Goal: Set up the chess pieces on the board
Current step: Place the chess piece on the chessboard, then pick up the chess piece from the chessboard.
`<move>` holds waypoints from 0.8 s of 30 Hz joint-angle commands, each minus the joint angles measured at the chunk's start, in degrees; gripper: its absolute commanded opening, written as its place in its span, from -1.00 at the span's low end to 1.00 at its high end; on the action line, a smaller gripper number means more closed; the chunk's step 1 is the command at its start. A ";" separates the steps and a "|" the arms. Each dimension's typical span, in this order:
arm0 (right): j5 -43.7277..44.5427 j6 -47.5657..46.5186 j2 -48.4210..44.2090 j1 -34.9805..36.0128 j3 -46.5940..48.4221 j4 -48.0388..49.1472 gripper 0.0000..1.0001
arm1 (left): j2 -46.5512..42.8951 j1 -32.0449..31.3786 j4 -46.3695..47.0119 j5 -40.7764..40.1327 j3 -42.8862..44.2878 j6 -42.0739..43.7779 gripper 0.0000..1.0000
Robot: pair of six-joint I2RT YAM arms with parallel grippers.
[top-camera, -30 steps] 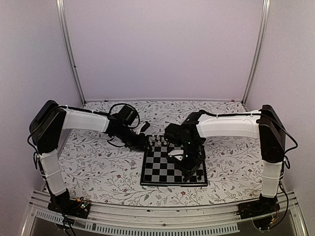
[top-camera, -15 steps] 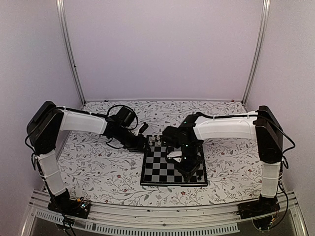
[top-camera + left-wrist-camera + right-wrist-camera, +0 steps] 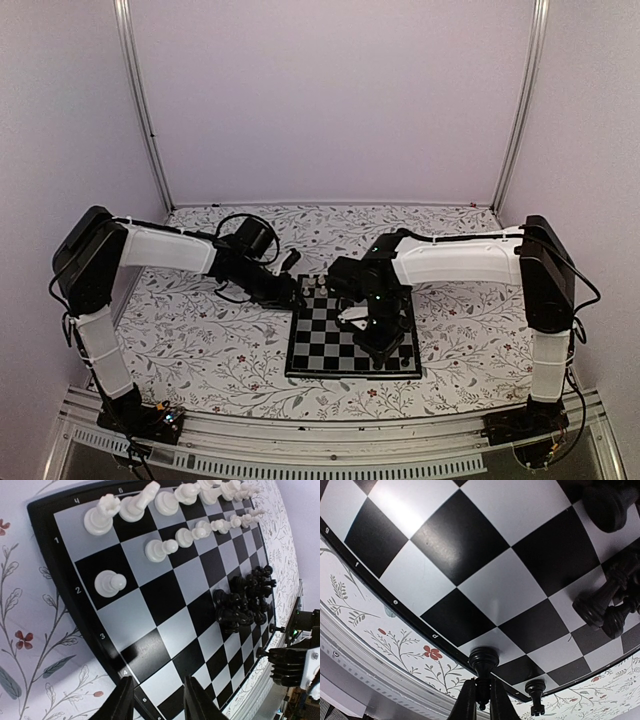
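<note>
Pieces of both colours stand on the board (image 3: 320, 352), which lies on the flowered table cover (image 3: 200, 340) with both arms reaching over it. The white pieces (image 3: 170, 502) stand in two rows along the board's far rim, the bigger figures on the outermost row and the pawns on the row just inside it. The black pieces (image 3: 245, 600) are bunched close together, some touching, on squares in the board's near right part, not in rows. The left gripper (image 3: 157, 697) hovers low over the board's left rim near the far left corner, its fingers (image 3: 122, 700) spread apart with nothing between them. The right gripper (image 3: 481, 689) is low over the board's near rim, its fingers pressed together on the upper part of a black bishop (image 3: 483, 657). The bishop's base is at the outermost row of squares there. Whether that base rests flat on its square or hangs slightly off it cannot be told. A black rook (image 3: 536, 694) stands upright in the corner, one empty square away from the pinched piece along the same rim, clear of the fingers. Both are well apart from the black bunch further in on the board.
</note>
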 commanded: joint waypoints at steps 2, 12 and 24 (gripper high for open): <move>1.72 1.16 0.36 0.54 0.71 1.66 -0.78 | -2.00 0.28 1.37 0.75 -0.72 -0.04 -0.26; 3.64 2.39 -4.46 0.19 8.83 -1.84 -0.24 | -1.97 0.24 -0.51 0.99 0.73 1.07 -0.25; 1.03 2.76 -12.28 -13.66 0.92 14.40 -0.38 | -4.34 -0.28 -2.26 2.11 4.92 3.05 -0.32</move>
